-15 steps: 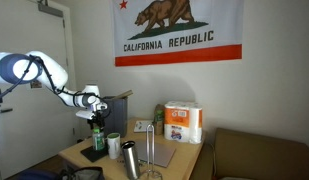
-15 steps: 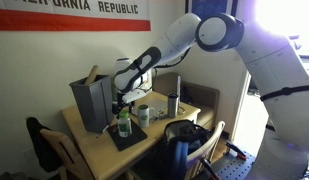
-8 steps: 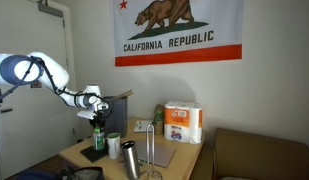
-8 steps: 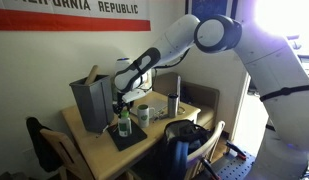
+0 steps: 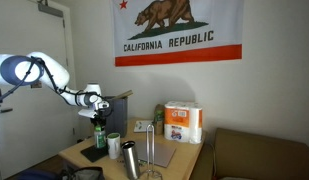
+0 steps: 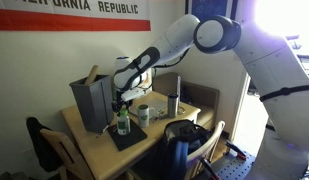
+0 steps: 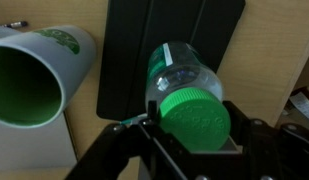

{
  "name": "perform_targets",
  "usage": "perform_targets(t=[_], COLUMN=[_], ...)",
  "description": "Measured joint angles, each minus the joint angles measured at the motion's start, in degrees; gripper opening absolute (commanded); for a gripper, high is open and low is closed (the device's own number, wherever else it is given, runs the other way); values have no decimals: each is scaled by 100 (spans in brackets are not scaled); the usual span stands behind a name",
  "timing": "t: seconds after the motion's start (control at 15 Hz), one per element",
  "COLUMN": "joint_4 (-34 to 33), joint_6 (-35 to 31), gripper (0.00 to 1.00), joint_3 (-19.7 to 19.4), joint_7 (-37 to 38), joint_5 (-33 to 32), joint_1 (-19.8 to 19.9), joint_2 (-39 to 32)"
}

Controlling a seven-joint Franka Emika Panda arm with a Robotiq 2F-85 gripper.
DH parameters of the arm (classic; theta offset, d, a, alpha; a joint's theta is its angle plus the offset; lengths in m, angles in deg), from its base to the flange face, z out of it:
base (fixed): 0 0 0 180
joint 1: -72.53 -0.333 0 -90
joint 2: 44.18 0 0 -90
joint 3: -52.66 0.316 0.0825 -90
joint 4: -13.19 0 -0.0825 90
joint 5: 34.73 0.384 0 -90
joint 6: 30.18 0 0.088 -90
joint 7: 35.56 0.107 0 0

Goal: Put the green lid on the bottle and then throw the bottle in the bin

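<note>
In the wrist view, the white cup with a green band [image 7: 39, 80] is standing upright at the far left, with its open mouth facing the camera. Just to its right, the black mat [image 7: 134, 45] is carrying the upright bottle [image 7: 177, 68] on the surface [image 6: 92, 150]. The gripper [image 7: 194, 128] is hanging straight above the bottle, and its jaws are clamping the green lid [image 7: 194, 112] from both sides. The lid is sitting over the bottle's neck, though I cannot tell whether it is fully seated. The capping step appears to be done. The next move is likely calling for lifting the bottle off the mat by its lid. The bin [image 6: 91, 105] is standing near the bottle in an exterior view, so the carry should be brief.
</note>
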Motion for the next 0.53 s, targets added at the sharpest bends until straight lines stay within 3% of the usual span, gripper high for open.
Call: perform_targets(t=[0.27,0.53], joint_4=[-425,-1243], joint_6=[340,1337], gripper=[40,40], joint_3=[-4,-62], joint_7=[-40,-263], joint_5=[-8,-69], joint_1=[-1,18], joint_2=[3,23])
